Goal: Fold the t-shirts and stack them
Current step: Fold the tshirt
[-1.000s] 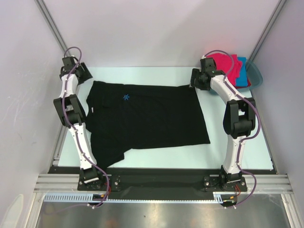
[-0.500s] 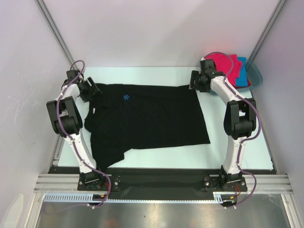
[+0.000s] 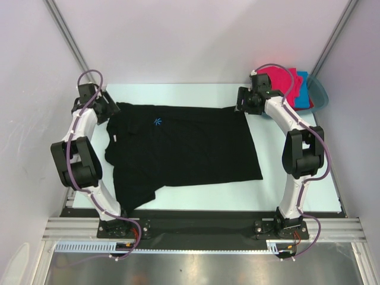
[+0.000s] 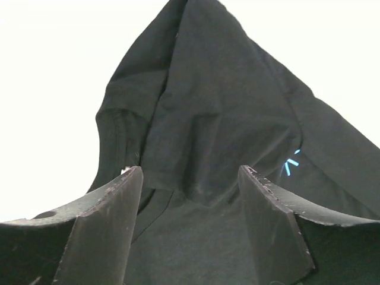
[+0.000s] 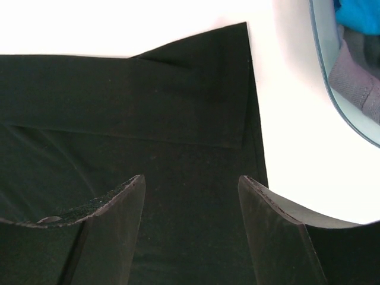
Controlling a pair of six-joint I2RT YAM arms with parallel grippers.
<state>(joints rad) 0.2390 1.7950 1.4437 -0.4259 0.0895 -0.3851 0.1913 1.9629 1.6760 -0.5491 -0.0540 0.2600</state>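
Left gripper (image 4: 190,170) at blue-marked black t-shirt (image 4: 222,101)

black t-shirt (image 3: 184,145): partly folded, centre, small blue mark near collar
pink t-shirt (image 3: 278,79): heaped far right
blue t-shirt (image 3: 303,90): touching it

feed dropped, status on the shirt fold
Both jaws open, empty, over the black t-shirt at its far edge. Partly folded. Nothing on it; teal basin off right.
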